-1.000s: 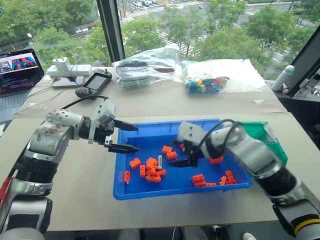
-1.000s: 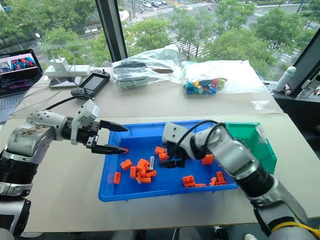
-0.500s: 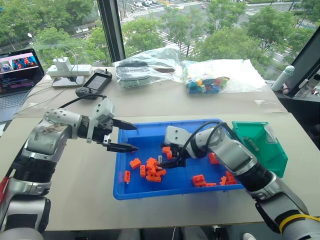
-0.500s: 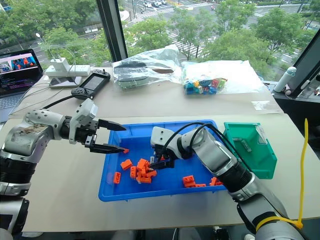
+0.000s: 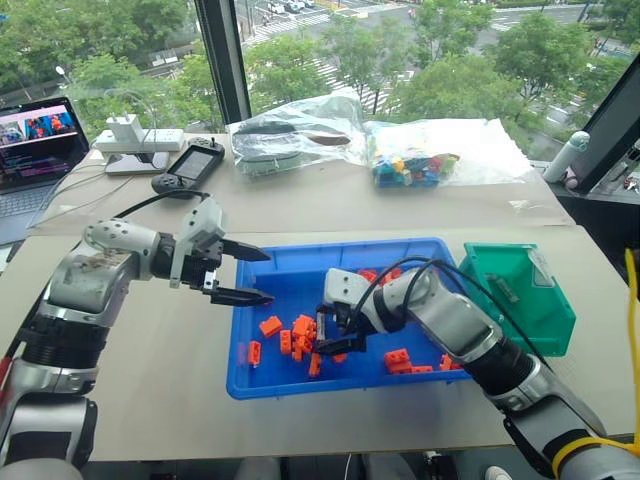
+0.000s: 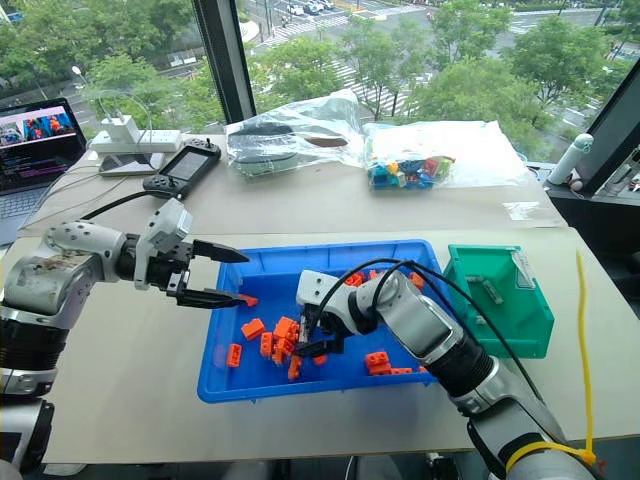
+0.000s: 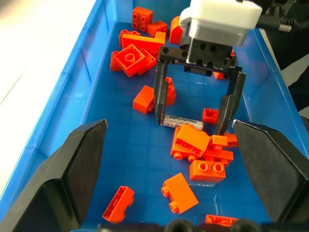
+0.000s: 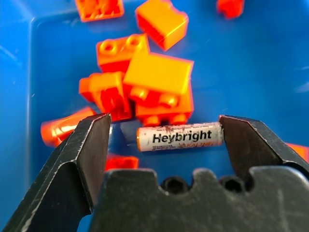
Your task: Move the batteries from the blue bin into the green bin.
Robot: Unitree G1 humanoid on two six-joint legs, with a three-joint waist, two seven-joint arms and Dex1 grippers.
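- While the right gripper hangs spread wide astride a battery on the blue bin floor beside orange bricks, the pickup is in hand.
- Next: close end-to-end, lift, carry to the green bin, which perhaps already holds one.
- Left gripper is open, empty.

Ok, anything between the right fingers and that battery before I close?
Nothing visible. The battery lies on the blue bin floor in the gap of the open right gripper, lengthwise between its fingers. Orange bricks crowd its far side.
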